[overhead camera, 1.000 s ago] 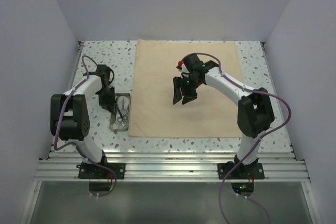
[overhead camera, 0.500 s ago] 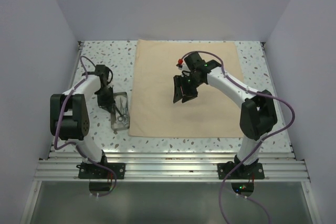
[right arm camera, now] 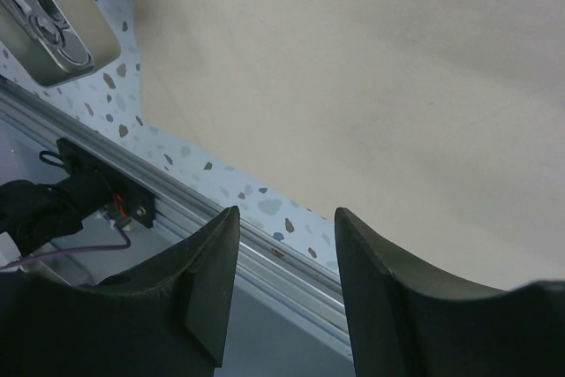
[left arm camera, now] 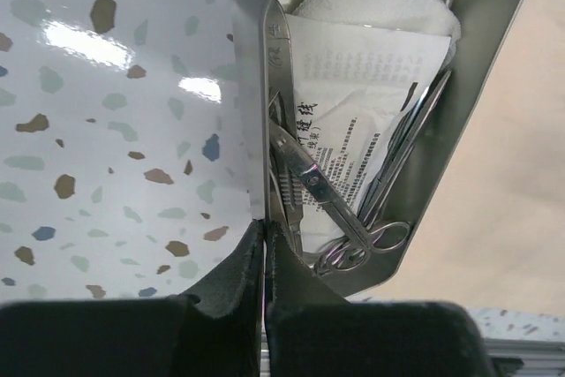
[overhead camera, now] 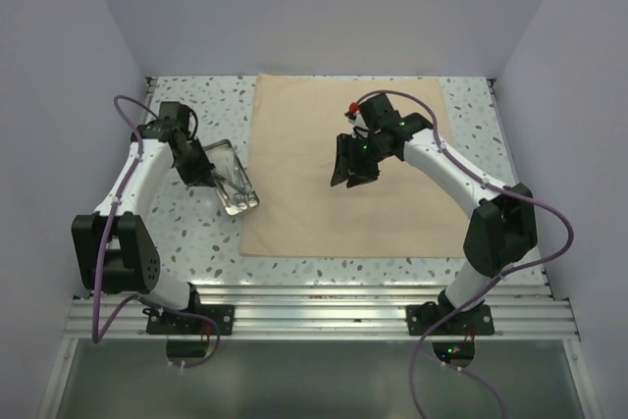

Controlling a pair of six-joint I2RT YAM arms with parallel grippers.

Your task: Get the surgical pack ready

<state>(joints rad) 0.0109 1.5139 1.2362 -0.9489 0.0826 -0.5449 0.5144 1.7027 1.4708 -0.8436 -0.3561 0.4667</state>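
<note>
The beige cloth [overhead camera: 392, 213] lies flat in the middle of the table. A small steel tray [overhead camera: 236, 183] sits askew at the cloth's left edge, one corner over the cloth. It holds silver scissor-like instruments [left arm camera: 328, 193], a printed white packet [left arm camera: 362, 86] and white gauze [left arm camera: 388, 6]. My left gripper [left arm camera: 264, 227] is shut on the tray's thin left rim [left arm camera: 250, 86]. My right gripper [overhead camera: 351, 176] hangs open over the cloth [right arm camera: 371, 68], with nothing between its fingers [right arm camera: 212, 262].
Speckled tabletop [overhead camera: 186, 233] surrounds the cloth. An aluminium rail [overhead camera: 314, 316] runs along the near edge by the arm bases. White walls close in the table on the left, right and back.
My left gripper closed on the tray's rim and swung the tray up and to the right, turning it askew toward the cloth. My right arm drifted slightly right and back.
</note>
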